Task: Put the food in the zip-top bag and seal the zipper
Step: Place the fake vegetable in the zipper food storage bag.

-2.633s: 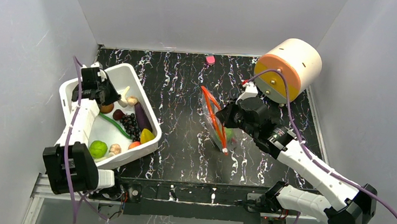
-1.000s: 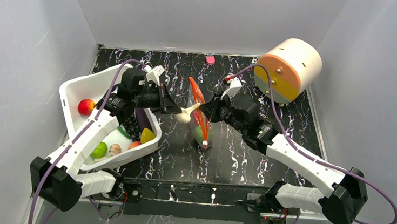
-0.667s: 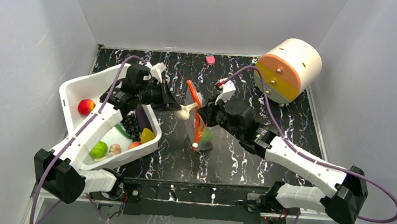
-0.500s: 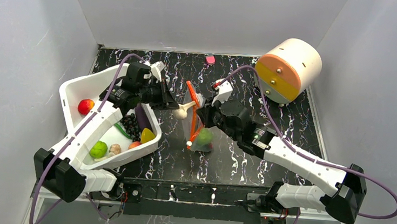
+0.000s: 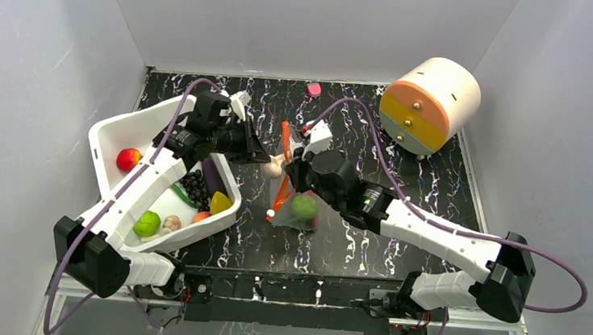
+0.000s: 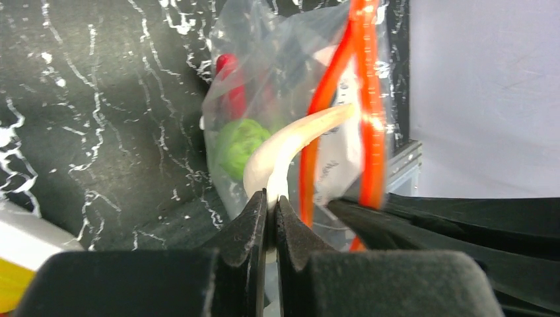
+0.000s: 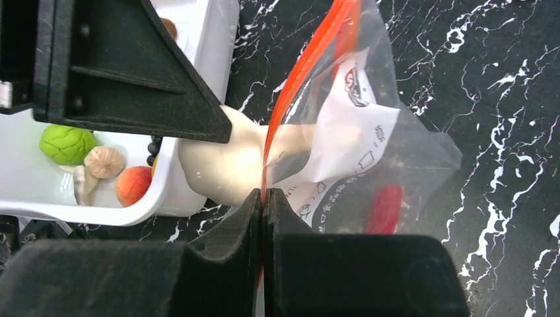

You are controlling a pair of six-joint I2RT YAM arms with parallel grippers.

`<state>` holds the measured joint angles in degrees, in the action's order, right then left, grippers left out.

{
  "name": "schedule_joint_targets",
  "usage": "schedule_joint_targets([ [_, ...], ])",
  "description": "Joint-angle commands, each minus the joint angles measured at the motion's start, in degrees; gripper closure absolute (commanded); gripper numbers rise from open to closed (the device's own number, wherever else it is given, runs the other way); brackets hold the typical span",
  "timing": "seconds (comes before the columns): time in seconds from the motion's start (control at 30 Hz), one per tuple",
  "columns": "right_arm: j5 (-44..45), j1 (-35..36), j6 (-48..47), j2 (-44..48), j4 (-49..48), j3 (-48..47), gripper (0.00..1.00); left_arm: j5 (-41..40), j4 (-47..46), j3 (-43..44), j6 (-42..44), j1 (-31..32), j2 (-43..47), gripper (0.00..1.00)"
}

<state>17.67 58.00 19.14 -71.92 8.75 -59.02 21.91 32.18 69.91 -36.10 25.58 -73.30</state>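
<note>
My left gripper is shut on a cream-white tapered toy vegetable. Its thin tip pokes between the two orange-red zipper strips at the bag's mouth. My right gripper is shut on one zipper strip and holds the clear zip-top bag upright. A green round fruit and a red chili lie inside the bag.
The white tub at left holds a red apple, a green fruit, black grapes, a purple eggplant and other small foods. An orange-and-white drum stands back right. A pink bit lies at the back.
My left gripper left the tub carrying the cream-white vegetable and brought it to the bag's mouth. My right gripper shifted the bag left.
</note>
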Motion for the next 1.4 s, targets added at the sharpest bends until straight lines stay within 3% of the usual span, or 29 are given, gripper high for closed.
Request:
schedule_joint_targets([
  [0.0,1.02,1.11,0.14,-1.82,-3.4,-4.03,1.0,5.62,-5.64,-0.36,-2.95,0.73,0.85,1.0],
  [0.27,0.36,1.77,2.41,-1.88,-6.48,-2.05,1.0,11.22,-17.64,-6.83,-10.08,1.2,3.75,1.0],
  [0.7,2.52,1.77,6.37,3.15,-13.38,4.68,1.0,11.28,-15.93,-13.11,-2.63,2.78,6.39,1.0],
  [0.93,0.05,1.81,10.0,3.06,-17.29,6.05,1.0,19.54,-32.15,-21.64,-11.8,4.05,9.32,1.0],
  [0.97,0.23,1.77,10.03,2.36,-17.26,6.33,1.0,21.23,-39.24,-24.79,-16.23,4.13,10.07,1.0],
  [1.03,-0.05,1.77,10.4,2.22,-16.68,6.39,1.0,21.02,-41.0,-25.22,-16.71,4.29,10.3,1.0],
  [1.23,-2.95,1.77,12.57,3.28,-16.0,5.91,1.0,13.15,-28.51,-21.75,-3.86,4.82,8.35,1.0],
  [1.37,-5.0,1.77,13.91,4.13,-14.68,5.95,1.0,9.5,-22.25,-18.72,-2.3,4.79,7.7,1.0],
])
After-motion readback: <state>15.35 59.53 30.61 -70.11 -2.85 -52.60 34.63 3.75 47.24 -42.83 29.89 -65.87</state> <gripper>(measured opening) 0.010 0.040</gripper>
